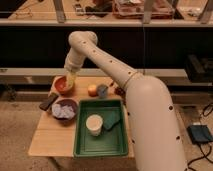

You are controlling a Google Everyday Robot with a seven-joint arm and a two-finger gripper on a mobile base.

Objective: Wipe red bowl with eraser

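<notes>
The red bowl [61, 86] is small, orange-red, and sits at the back left corner of the wooden table [52, 137]. The eraser [48, 102] is a flat dark block lying at the table's left edge, in front of the red bowl and beside the maroon bowl. My gripper [69, 81] hangs from the white arm and sits right over the red bowl's right rim, covering part of it. The gripper is well apart from the eraser.
A larger maroon bowl [65, 109] holds a crumpled pale cloth. A green tray [101, 143] holds a white cup [94, 124] and a dark green pad [111, 120]. A peach-coloured fruit [92, 90] and a grey cup [102, 91] stand at the back. My arm hides the table's right side.
</notes>
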